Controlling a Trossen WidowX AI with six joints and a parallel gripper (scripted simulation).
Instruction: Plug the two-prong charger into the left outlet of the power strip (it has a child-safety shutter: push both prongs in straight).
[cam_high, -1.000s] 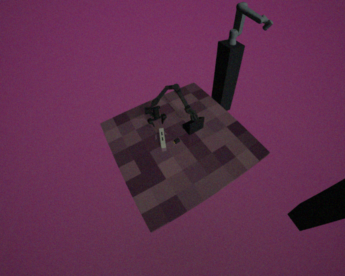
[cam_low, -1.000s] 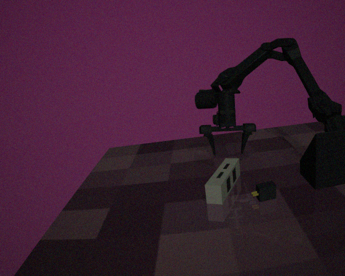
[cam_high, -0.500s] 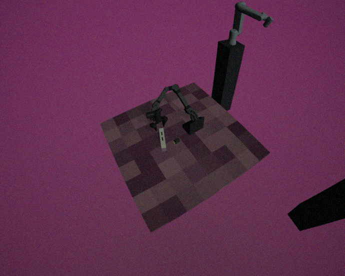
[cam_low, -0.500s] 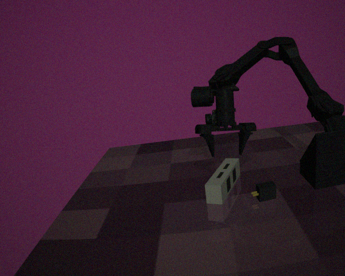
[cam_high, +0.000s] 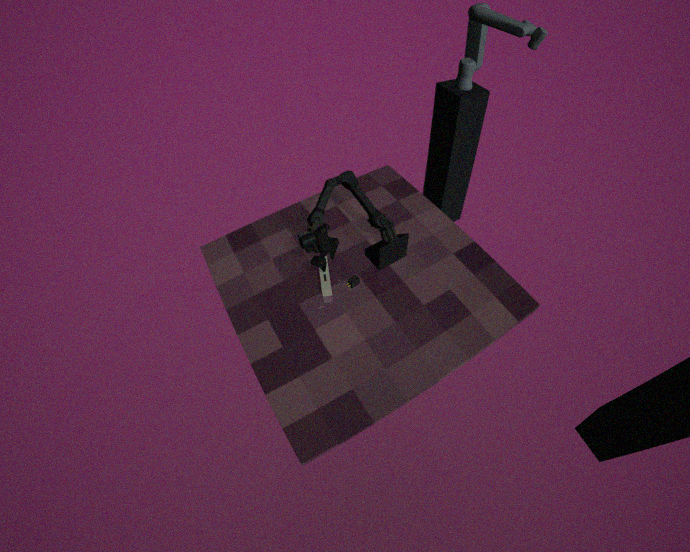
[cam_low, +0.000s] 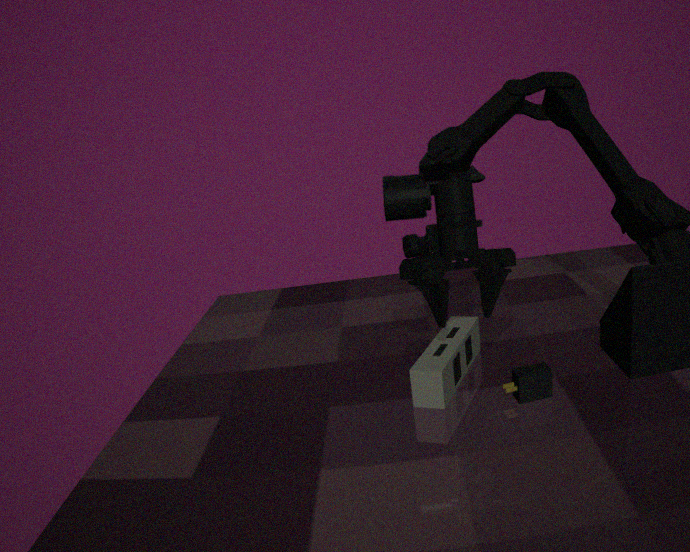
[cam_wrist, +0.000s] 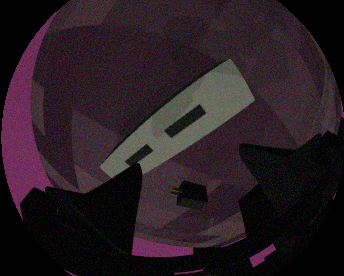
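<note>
The pale power strip (cam_high: 326, 289) (cam_low: 428, 388) (cam_wrist: 227, 89) stands on the checkered table, with two dark slots on top and two dark openings on the side facing the charger. The black charger (cam_high: 353, 281) (cam_low: 533, 382) (cam_wrist: 192, 197) lies apart from it, on the arm-base side, its brass prongs (cam_low: 509, 387) pointing toward the strip. My gripper (cam_high: 329, 263) (cam_low: 464, 320) (cam_wrist: 192, 159) is open and empty, fingers pointing down, over the strip's far end in the exterior view. In the wrist view the left fingertip overlaps the strip's edge; contact cannot be told.
The arm's black base (cam_high: 388, 252) (cam_low: 658, 325) stands beyond the charger on the checkered table (cam_high: 345, 333) (cam_low: 379, 495). A grey arm on a tall black pillar (cam_high: 454, 149) stands past the table's edge. A black block (cam_high: 638, 417) shows at the lower right.
</note>
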